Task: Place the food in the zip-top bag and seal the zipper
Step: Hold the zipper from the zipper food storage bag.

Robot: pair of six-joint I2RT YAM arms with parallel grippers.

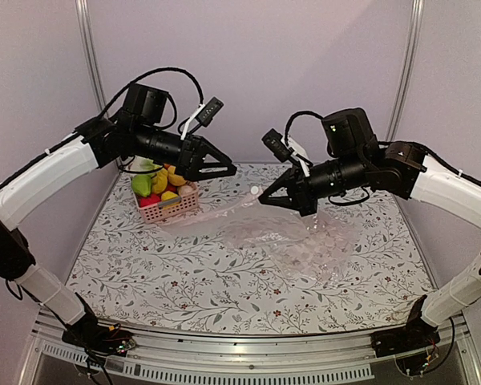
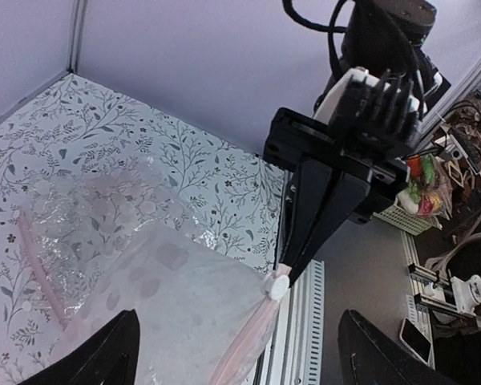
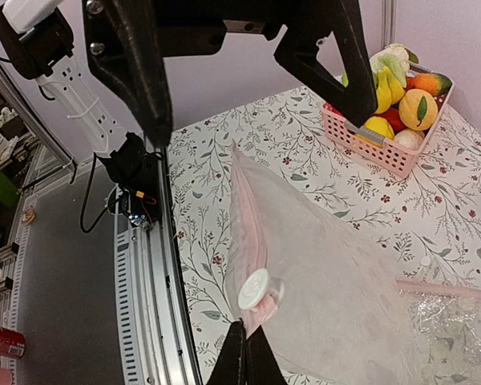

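Observation:
The zip-top bag (image 1: 252, 220) is clear, with a pale pinkish zipper (image 3: 242, 224) along its raised edge and a white round disc (image 3: 254, 289) at the corner. My right gripper (image 3: 244, 341) is shut on that corner of the zip strip and holds it above the table; it also shows in the top view (image 1: 262, 200) and the left wrist view (image 2: 293, 269). My left gripper (image 1: 229, 168) is wide open and empty, hovering a little left of the held corner, with its fingers (image 2: 112, 353) either side of the bag's edge. The food (image 1: 162, 184) lies in a pink basket.
The pink slatted basket (image 1: 176, 212) stands at the back left, behind the left gripper. A larger crinkled clear bag (image 1: 325, 249) with its own pink strip (image 3: 449, 290) lies flat under and right of the held bag. The table's metal front rail (image 3: 144, 273) is near.

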